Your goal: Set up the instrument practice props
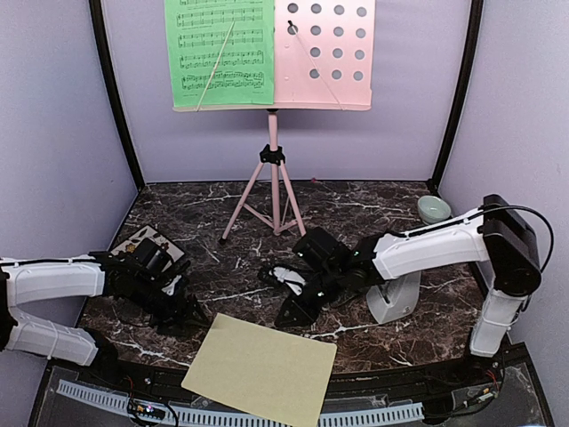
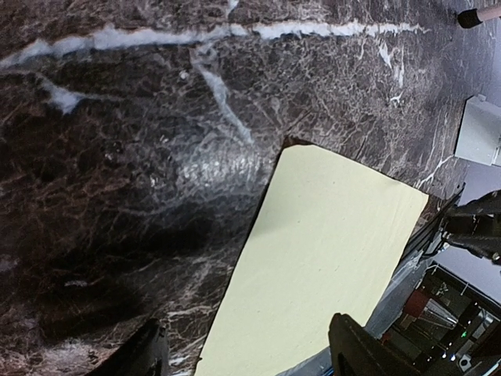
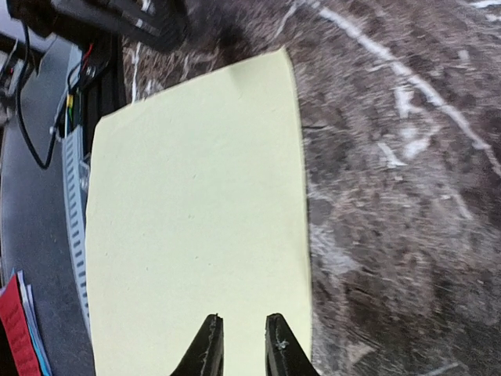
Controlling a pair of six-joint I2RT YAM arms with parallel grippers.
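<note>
The pink music stand (image 1: pixel 324 55) rises on its tripod at the back, and the green music sheet (image 1: pixel 220 49) rests on the left half of its desk. Flat at the table's front edge lies the pale yellow music sheet (image 1: pixel 260 366) (image 2: pixel 321 251) (image 3: pixel 196 211), with its near part hanging over. My right gripper (image 1: pixel 293 311) (image 3: pixel 241 321) hangs over the sheet's far right part, jaws a narrow gap apart with nothing pinched. By the sheet's far left corner, my left gripper (image 1: pixel 184 313) (image 2: pixel 244 329) is open. The light-grey metronome (image 1: pixel 394 298) (image 2: pixel 477 129) stands under the right arm.
A small pale green bowl (image 1: pixel 433 209) sits at the back right. A floral tile (image 1: pixel 147 240) lies at the left, behind the left arm. Pale lavender walls close in the table. A cable rail (image 3: pixel 72 180) runs along the near edge.
</note>
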